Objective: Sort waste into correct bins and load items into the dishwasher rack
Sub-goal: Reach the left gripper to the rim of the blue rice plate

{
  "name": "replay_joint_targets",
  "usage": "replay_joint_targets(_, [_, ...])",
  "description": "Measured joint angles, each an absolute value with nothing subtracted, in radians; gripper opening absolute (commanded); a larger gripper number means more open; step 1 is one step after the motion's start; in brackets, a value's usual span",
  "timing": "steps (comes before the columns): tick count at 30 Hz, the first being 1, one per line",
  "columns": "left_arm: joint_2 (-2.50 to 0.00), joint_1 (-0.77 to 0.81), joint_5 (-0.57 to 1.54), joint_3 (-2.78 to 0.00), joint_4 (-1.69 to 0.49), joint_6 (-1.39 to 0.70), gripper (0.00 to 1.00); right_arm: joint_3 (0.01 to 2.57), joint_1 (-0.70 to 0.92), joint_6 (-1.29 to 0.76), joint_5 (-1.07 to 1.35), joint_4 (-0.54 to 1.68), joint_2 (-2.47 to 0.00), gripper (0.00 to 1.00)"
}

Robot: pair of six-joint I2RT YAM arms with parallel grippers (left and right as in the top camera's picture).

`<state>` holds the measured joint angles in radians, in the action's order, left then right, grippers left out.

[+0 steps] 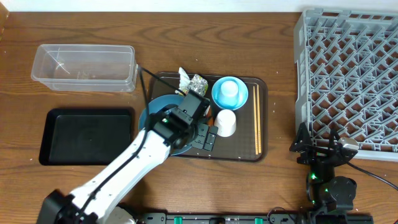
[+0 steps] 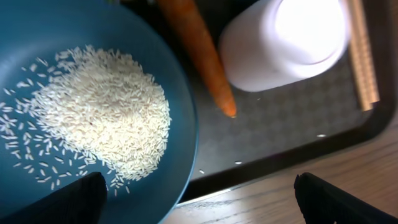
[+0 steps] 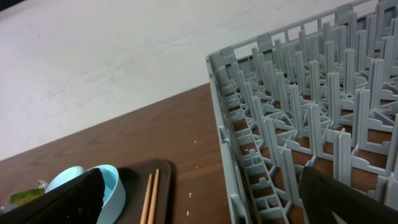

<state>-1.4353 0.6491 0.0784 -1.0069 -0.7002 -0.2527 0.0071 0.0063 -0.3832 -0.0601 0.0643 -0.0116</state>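
My left gripper [image 1: 200, 129] is open and empty, low over the brown tray [image 1: 261, 124], straddling the rim of the wide blue bowl [image 2: 37, 37] that holds white rice [image 2: 99, 118]. The orange carrot [image 2: 199, 56] lies between that bowl and the standing white cup [image 2: 286, 40]. The chopsticks [image 1: 257, 118] lie along the tray's right side. The pale-blue cup [image 1: 229, 89] stands upside down in the small light-blue bowl [image 1: 217, 99]. The crumpled wrapper [image 1: 194, 81] lies at the tray's back. My right gripper [image 3: 199, 199] is open and empty at the grey rack's [image 1: 348, 81] front left corner.
The clear tub [image 1: 84, 66] stands at the back left and the black tray [image 1: 87, 135] in front of it. A few rice grains [image 2: 236, 163] lie loose on the brown tray. The rack's raised wall [image 3: 236, 155] is right beside my right gripper.
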Motion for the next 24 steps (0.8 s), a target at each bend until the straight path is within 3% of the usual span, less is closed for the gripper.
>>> replay_joint_targets(14, [-1.631,0.703,-0.151,-1.007,-0.635,-0.296,1.00,0.007,0.006,-0.383,-0.060,0.064,-0.012,0.99])
replay_joint_targets(24, [-1.685,0.703,-0.173,-1.007,-0.602,-0.311,0.88,0.007,0.006,-0.383,-0.060,0.064,-0.012,0.99])
